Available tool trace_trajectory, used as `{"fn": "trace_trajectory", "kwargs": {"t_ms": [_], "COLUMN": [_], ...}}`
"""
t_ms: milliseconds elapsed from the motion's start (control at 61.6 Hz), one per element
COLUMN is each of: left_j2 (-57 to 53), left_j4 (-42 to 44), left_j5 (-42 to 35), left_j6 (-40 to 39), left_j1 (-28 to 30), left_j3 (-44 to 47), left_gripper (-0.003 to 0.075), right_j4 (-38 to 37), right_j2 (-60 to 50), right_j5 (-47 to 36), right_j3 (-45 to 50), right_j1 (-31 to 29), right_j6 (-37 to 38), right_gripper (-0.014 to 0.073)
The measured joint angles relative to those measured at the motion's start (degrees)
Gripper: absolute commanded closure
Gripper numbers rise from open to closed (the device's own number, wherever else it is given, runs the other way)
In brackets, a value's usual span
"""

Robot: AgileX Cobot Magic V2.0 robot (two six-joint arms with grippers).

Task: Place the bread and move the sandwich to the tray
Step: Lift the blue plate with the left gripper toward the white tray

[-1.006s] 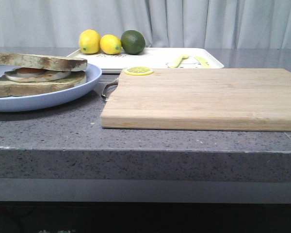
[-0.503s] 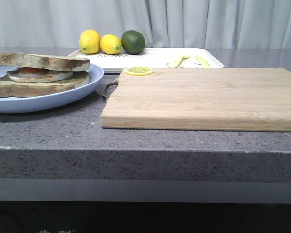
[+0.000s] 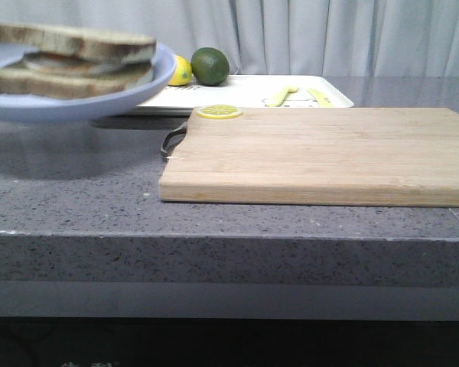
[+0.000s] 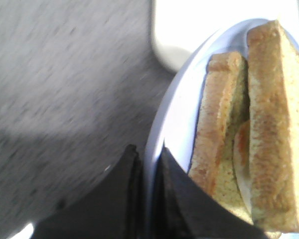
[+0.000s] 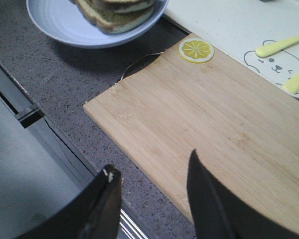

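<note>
Sandwich, bread already on top, rides its blue plate upper left, clear of the bench; my left gripper pinches the rim, right gripper gapes idle. White tray awaits.

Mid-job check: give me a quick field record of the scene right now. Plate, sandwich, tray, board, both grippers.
plate: pale blue, lifted off the counter, shadow beneath
sandwich: on the plate, top slice in place
left gripper: shut on the plate rim
right gripper: open, holding nothing, above the cutting board
tray: white, behind the board, plate not on it yet
lemon slice: on the board's far left corner
</note>
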Motion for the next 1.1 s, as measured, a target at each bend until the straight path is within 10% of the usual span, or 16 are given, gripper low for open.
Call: {"fn": "trace_trajectory", "kwargs": {"t_ms": [471, 1104], "left_j2": [9.67, 31.52], "left_j4": [-0.57, 5.89], "left_j5": [-4.28, -4.59], "left_j6": [-7.62, -26.27], "left_j1": [-12.0, -12.64], "left_j3": [-18.53, -41.66], "left_gripper": [0.0741, 0.0736], "right_j4": [0.0, 0.0], "right_j2": [0.0, 0.0], "right_j5": [0.0, 0.0], "right_j3": [0.0, 0.0], "right_j1": [0.0, 0.0], "right_j6": [0.0, 0.0], "right_gripper": [0.0256, 0.0256]}}
